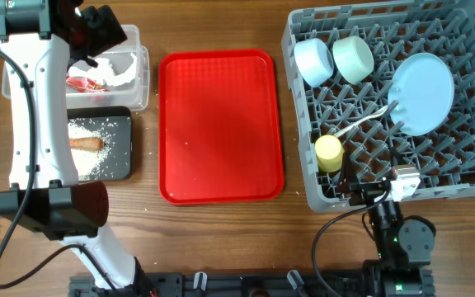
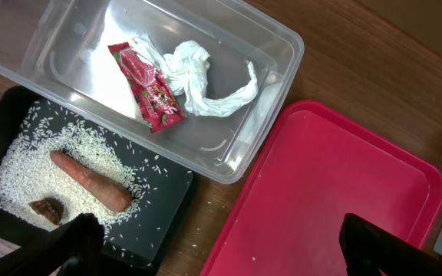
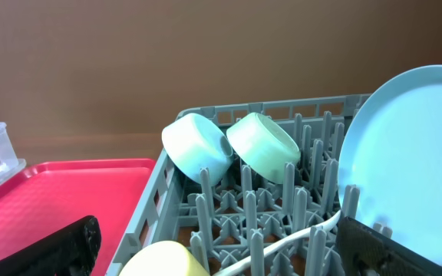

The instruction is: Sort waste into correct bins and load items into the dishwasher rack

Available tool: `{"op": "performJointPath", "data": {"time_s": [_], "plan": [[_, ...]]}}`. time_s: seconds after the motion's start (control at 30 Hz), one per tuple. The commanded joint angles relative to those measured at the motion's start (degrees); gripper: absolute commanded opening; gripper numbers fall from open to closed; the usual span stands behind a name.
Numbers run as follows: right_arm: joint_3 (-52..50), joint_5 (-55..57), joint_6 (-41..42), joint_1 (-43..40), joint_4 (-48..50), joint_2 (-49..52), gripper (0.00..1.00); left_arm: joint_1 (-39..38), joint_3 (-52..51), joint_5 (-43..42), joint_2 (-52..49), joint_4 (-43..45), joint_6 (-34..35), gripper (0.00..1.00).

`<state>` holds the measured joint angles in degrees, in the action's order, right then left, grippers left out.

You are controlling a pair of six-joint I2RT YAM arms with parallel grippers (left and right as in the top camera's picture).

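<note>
The clear tub (image 1: 141, 78) (image 2: 271, 54) holds crumpled white paper (image 2: 198, 77) and a red wrapper (image 2: 148, 96). The black tray (image 1: 124, 161) (image 2: 171, 203) holds rice grains (image 2: 21, 169), the carrot (image 1: 87, 143) (image 2: 90, 180) and a dark lump (image 2: 46, 211). My left gripper (image 1: 97, 33) (image 2: 221, 253) hangs open and empty above them. The grey rack (image 1: 468, 177) (image 3: 176, 176) holds the plate (image 1: 423, 91) (image 3: 413, 153), light blue bowl (image 1: 312, 60) (image 3: 196, 146), mint bowl (image 1: 353, 58) (image 3: 263, 146), yellow cup (image 1: 329, 153) (image 3: 163, 261) and spoon (image 1: 361, 124) (image 3: 282, 245). My right gripper (image 1: 369, 194) (image 3: 229, 253) is open at the rack's front edge.
A flat red serving tray (image 1: 221, 124) (image 2: 336, 184) (image 3: 67, 192) lies between the bins and the rack, with a few stray grains on it. Loose grains also lie on the wood beside the black tray.
</note>
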<state>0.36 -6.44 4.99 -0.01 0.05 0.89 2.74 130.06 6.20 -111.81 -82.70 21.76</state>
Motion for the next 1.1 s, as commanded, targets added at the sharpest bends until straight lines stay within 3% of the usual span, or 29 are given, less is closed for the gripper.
{"op": "performJointPath", "data": {"time_s": [0.0, 0.67, 0.83, 0.93, 1.07], "plan": [[-0.07, 0.0, 1.18, 0.39, 0.33, -0.68, 1.0, 0.04, 0.02, 0.74, -0.48, -0.02, 0.39, 1.0], [-0.07, 0.0, 1.18, 0.39, 0.33, -0.68, 1.0, 0.07, 0.02, 0.7, 1.14, 0.24, 0.17, 1.0], [-0.07, 0.0, 1.16, 0.39, 0.33, -0.68, 1.0, -0.98, -6.1, 0.5, 9.7, 12.52, 1.22, 1.0], [-0.07, 0.0, 1.16, 0.39, 0.33, -0.68, 1.0, -1.14, -17.62, 0.5, 18.91, 22.99, 1.22, 1.0], [-0.07, 0.0, 1.18, 0.39, 0.33, -0.68, 1.0, -0.15, -43.65, 0.48, 36.2, 41.22, 1.22, 1.0]]}}
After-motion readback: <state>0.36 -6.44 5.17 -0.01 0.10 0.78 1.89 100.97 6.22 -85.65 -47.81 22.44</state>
